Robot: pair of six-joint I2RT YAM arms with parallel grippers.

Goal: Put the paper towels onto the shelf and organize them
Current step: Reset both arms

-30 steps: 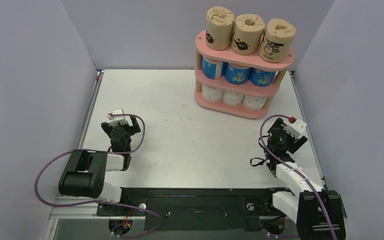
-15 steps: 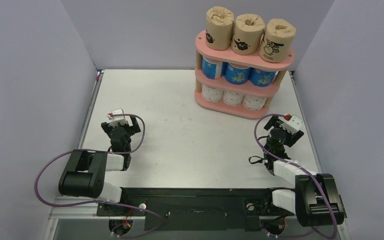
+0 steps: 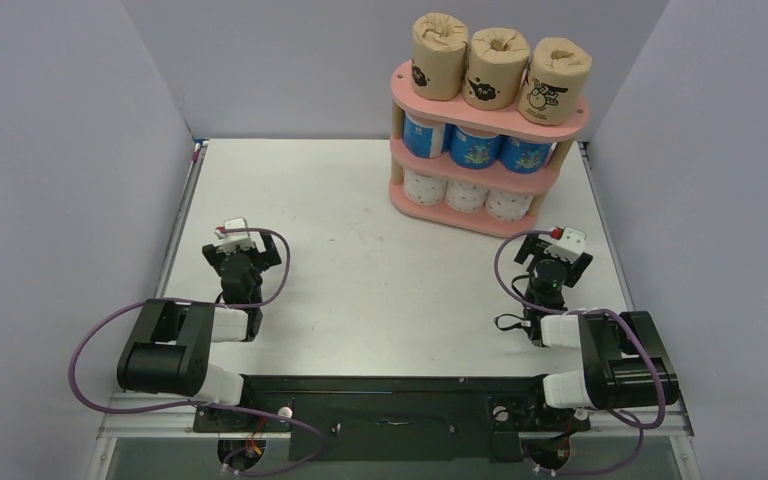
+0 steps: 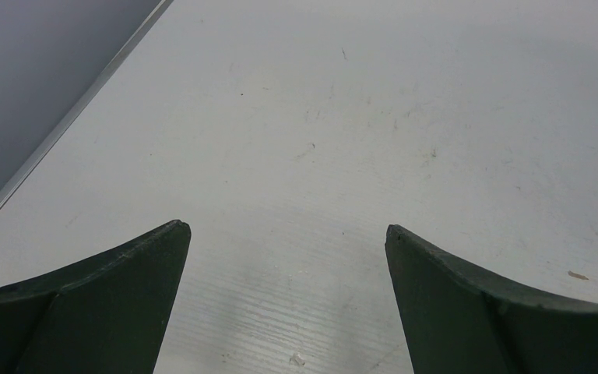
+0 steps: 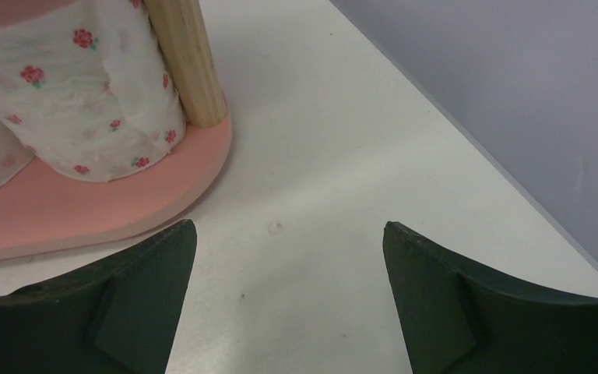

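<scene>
Over the white surface (image 3: 380,250), the black right arm (image 3: 615,352) has moved slightly toward the pink shelf; right tool (image 5: 288,227) and left tool (image 4: 284,227) both gape empty.

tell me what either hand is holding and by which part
Nothing is held: the left hand and the right hand are both open and empty.

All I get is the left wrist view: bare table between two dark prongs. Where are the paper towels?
Observer: All nine stand on the pink shelf, far right on the table.
Operator: Sorted somehow?
Observer: Yes. The brown rolls are on top, the blue rolls in the middle, the white rolls at the bottom.
Operator: Is the other arm holding anything?
Observer: No. The right gripper is open and empty, just short of the shelf's right end.
</scene>
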